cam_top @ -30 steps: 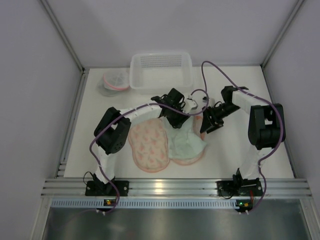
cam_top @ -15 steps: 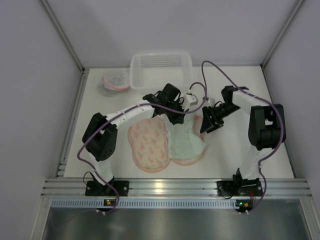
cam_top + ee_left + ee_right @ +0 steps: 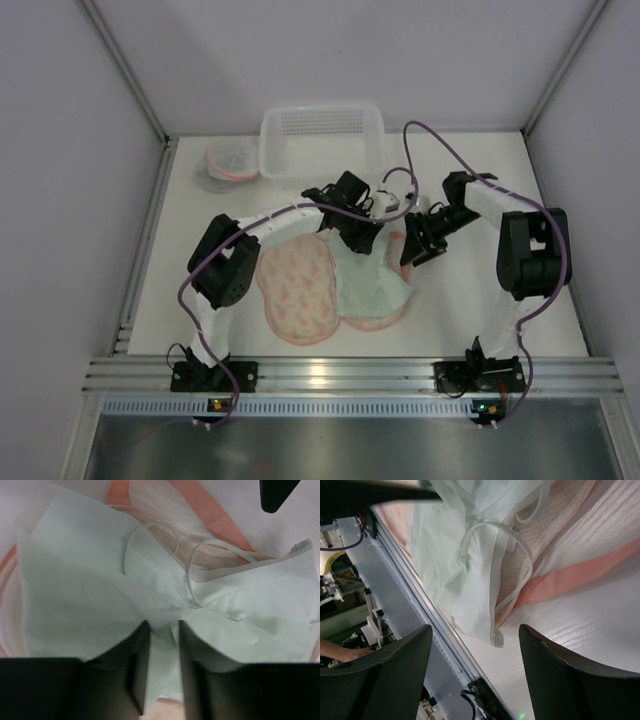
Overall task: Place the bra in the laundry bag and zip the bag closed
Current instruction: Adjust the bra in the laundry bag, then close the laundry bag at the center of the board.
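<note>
The bra [image 3: 372, 288] is mint-green and soft. It lies crumpled on the right half of the open laundry bag [image 3: 298, 292], near the middle of the white table [image 3: 470, 300]. In the top view it covers most of that half. Its long axis runs from the near edge toward the far side, and its far end narrows where the left gripper [image 3: 362, 236] meets it. Thin pale straps [image 3: 492, 535] loop off the cloth across the bag's peach mesh lining.

The bag is pink and patterned, spread flat like a clamshell with two oval halves side by side. Both ovals run lengthwise from near to far. A salmon band [image 3: 580, 572] runs along its rim.

In the left wrist view the left gripper [image 3: 162, 630] has its fingers [image 3: 140, 665] drawn close together, with no fold of the bra [image 3: 85, 590] pinched between them. Creases in the cloth fan out from that spot.

The right gripper [image 3: 412, 250] hangs just right of the bra, over the bag's right edge. Its jaws stand wide apart, and the right wrist view shows nothing between them [image 3: 475, 635].

A clear plastic basket [image 3: 322, 140] stands at the far side of the table.
</note>
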You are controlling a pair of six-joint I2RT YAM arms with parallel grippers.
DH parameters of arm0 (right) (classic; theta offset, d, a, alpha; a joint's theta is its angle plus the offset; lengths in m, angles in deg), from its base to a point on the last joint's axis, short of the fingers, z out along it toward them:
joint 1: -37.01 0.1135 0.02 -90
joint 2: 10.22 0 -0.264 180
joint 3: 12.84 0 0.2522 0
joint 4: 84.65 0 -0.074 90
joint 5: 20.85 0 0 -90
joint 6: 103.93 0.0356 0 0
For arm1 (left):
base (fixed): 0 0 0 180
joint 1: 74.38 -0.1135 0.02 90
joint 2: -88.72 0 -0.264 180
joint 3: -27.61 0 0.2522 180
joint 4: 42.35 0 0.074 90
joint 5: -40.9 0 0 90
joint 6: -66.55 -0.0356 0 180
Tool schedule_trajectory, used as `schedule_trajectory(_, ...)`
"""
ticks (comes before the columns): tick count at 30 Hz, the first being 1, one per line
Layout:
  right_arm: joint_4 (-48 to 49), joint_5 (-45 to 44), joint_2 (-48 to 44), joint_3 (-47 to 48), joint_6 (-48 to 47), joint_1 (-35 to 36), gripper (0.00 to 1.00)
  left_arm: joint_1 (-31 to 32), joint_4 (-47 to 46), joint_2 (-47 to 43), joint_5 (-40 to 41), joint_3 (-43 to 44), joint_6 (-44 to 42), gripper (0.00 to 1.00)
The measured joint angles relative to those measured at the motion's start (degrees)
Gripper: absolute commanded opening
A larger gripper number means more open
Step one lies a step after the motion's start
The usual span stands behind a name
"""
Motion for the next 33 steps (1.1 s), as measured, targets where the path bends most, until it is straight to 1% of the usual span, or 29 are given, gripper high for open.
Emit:
schedule_trajectory(2, 0.0, 0.0, 0.0, 0.0, 0.0, 0.0, 0.71, -0.15, 0.0, -0.15, -0.39, -0.72, 0.11, 0.5)
schedule_trajectory(3, 0.02, 0.02, 0.0, 0.02, 0.0, 0.0, 0.71, -0.17, -0.26, -0.63, -0.48, -1.42, 0.31, 0.56)
schedule_trajectory(6, 0.07, 0.04, 0.0, 0.04, 0.13, 0.0, 0.7, -0.94, -0.17, -4.17, -1.51, -5.55, 1.44, 0.63)
schedule_trajectory(7, 0.22, 0.02, 0.02, 0.07, 0.46, 0.0, 0.7, -1.64, 0.31, -6.12, -2.36, -7.28, 2.4, 0.64)
schedule_trajectory(9, 0.87, -0.09, 0.02, 0.09, 1.22, 0.0, 0.7, -4.96, 1.2, -10.58, -4.98, -10.38, 4.37, 0.65)
schedule_trajectory(10, 1.42, -0.15, 0.02, 0.11, 1.9, 0.0, 0.7, -7.56, 1.77, -12.98, -6.05, -11.78, 4.96, 0.65)
schedule_trajectory(13, 3.72, -0.83, 0.04, 0.11, 4.11, 0.0, 0.7, -18.14, 4.52, -20.15, -7.67, -15.3, 5.49, 0.65)
schedule_trajectory(14, 4.66, -1.18, 0.13, 0.11, 5.03, 0.0, 0.7, -22.56, 5.6, -22.34, -7.76, -16.31, 4.98, 0.65)
schedule_trajectory(16, 6.03, -1.62, 0.39, 0.09, 6.34, 0.0, 0.7, -28.72, 8.31, -25.11, -7.61, -17.88, 3.37, 0.64)
schedule_trajectory(18, 7.04, -2.01, 0.76, 0.0, 7.45, 0.0, 0.7, -33.0, 11.63, -26.27, -7.43, -19.34, 0.31, 0.63)
schedule_trajectory(19, 7.34, -2.14, 1.01, -0.02, 7.89, 0.0, 0.7, -34.18, 13.42, -26.18, -6.97, -20.41, -1.57, 0.62)
schedule_trajectory(22, 8.22, -2.23, 1.84, -0.28, 8.72, 0.0, 0.7, -34.82, 17.81, -23.96, -5.79, -24.04, -6.05, 0.61)
schedule_trajectory(25, 8.72, -2.25, 2.38, -1.33, 9.4, 0.0, 0.7, -36.0, 20.68, -20.85, -5.18, -27.85, -8.87, 0.61)
schedule_trajectory(28, 9.01, -2.25, 2.4, -2.6, 9.66, 0.0, 0.7, -37.66, 22.97, -18.58, -4.15, -29.4, -10.64, 0.6)
schedule_trajectory(31, 9.33, -2.23, 2.4, -3.37, 9.99, 0.0, 0.7, -38.29, 23.43, -16.7, -3.48, -29.33, -11.32, 0.55)
schedule_trajectory(33, 9.55, -2.25, 2.4, -3.43, 10.25, 0.0, 0.7, -38.29, 24.46, -13.81, -3.8, -27.85, -10.97, 0.51)
